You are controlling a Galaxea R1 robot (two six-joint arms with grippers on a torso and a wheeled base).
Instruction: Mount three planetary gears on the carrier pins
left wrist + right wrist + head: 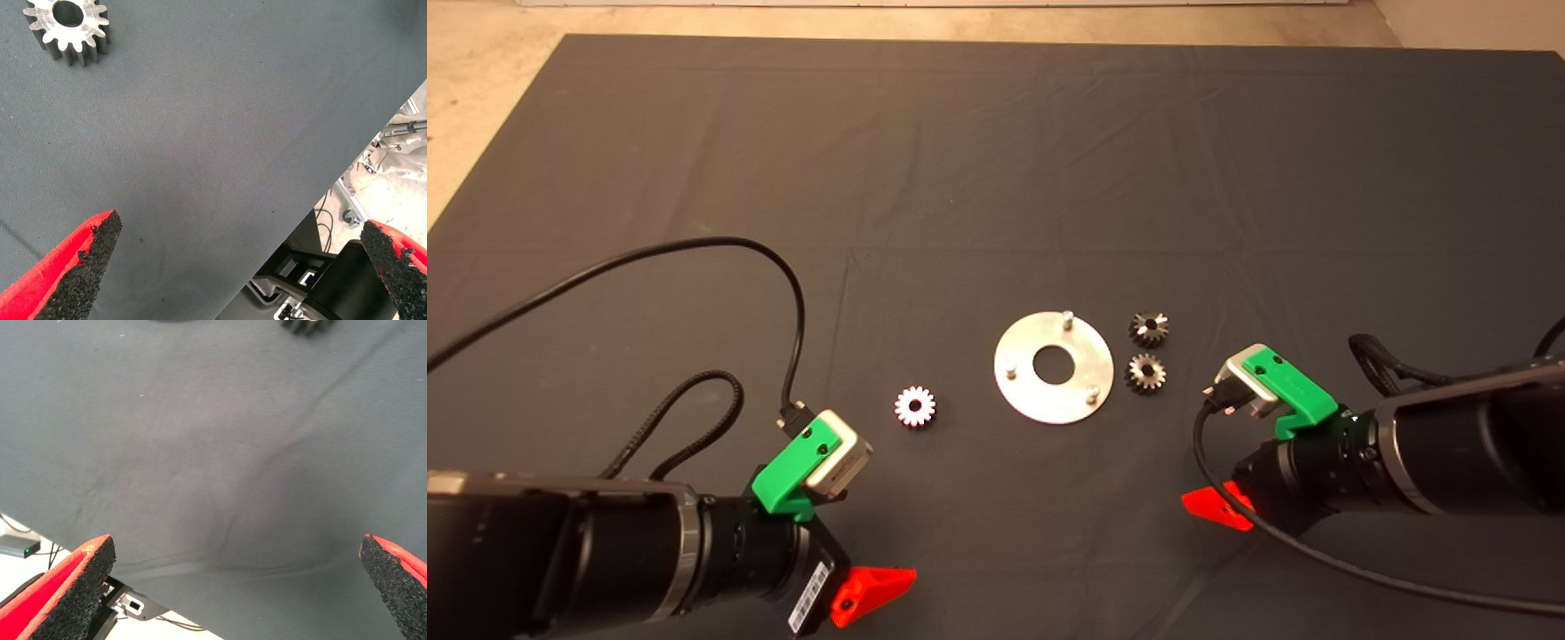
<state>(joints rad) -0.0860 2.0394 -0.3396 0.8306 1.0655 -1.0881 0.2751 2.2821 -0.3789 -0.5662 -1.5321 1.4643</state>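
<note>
A flat aluminium disc (1032, 391) with a large centre hole lies mid-mat, and three bare carrier pins (1066, 317) stand near its rim. Two dark planetary gears (1149, 328) (1145, 372) lie just right of the disc. A bright silvery gear (915, 406) lies to its left and also shows in the left wrist view (67, 27). My left gripper (240, 223) hovers open near the mat's front edge, short of the silvery gear. On the other side, my right gripper (237, 543) is open over bare mat, in front of the dark gears. Neither holds anything.
The dark mat (960, 178) has a few creases and bare cloth around the parts. A black cable (694, 244) loops over the mat behind the left arm. Another cable (1316, 551) trails from the right wrist. Pale floor (480, 107) borders the mat at the far left.
</note>
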